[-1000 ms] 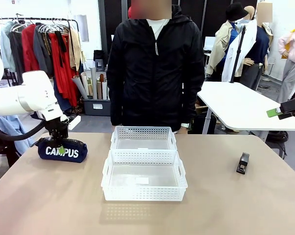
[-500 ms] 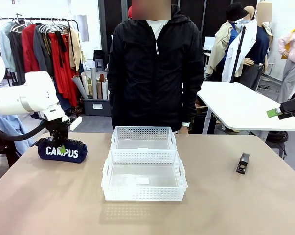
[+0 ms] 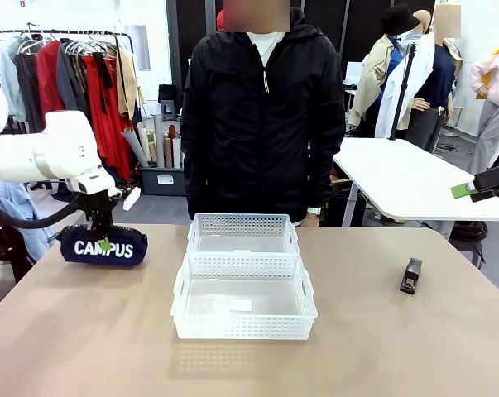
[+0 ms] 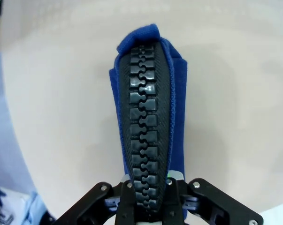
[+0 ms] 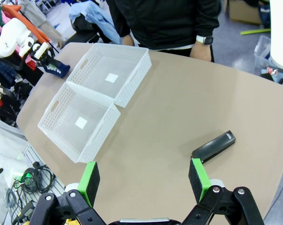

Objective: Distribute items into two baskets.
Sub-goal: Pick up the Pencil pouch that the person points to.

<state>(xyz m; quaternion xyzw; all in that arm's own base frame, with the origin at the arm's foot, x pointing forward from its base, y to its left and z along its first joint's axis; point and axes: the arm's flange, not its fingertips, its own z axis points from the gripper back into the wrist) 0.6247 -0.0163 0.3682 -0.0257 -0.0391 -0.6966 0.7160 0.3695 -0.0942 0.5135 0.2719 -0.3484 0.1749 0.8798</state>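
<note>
Left gripper [image 3: 104, 241] clamped on the navy-blue soft zip pouch with white "CAMPUS" lettering [image 3: 125, 249], far left of the table. Right gripper [image 5: 143, 180] jaws wide apart, high over the right side, where the small black stapler [image 5: 214, 146] lies. Two white perforated plastic baskets [image 3: 243, 328] sit centre, touching.
</note>
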